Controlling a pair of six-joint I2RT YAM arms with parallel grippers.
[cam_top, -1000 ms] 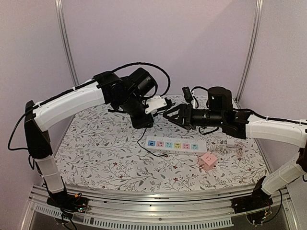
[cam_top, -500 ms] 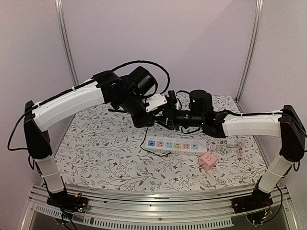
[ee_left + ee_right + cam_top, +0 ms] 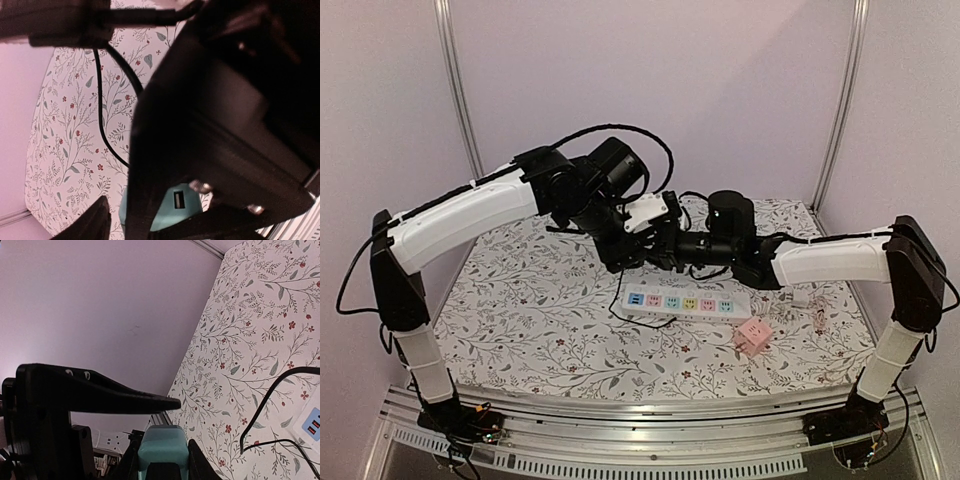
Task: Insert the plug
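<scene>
The plug (image 3: 163, 442) is a teal block with a small slot in one face (image 3: 179, 201). My right gripper (image 3: 163, 460) is shut on it, a dark finger pressing on each side. Both grippers meet in mid-air above the back of the table, the left gripper (image 3: 642, 243) facing the right gripper (image 3: 667, 246). The left jaws stand open around the plug: one left fingertip (image 3: 96, 221) sits apart from it, and another left finger (image 3: 100, 390) stretches above it. The white power strip (image 3: 685, 302) with coloured sockets lies on the floral cloth below them.
A pink cube adapter (image 3: 753, 336) lies right of the strip's near end. A white charger with coiled cable (image 3: 810, 300) sits at the right edge. A black cord (image 3: 102, 125) hangs from the grippers down to the cloth. Purple walls and metal posts (image 3: 455, 90) close in the back.
The right arm has swung left to meet the left gripper and its jaws have shut on the teal plug. The left jaws have opened off the plug.
</scene>
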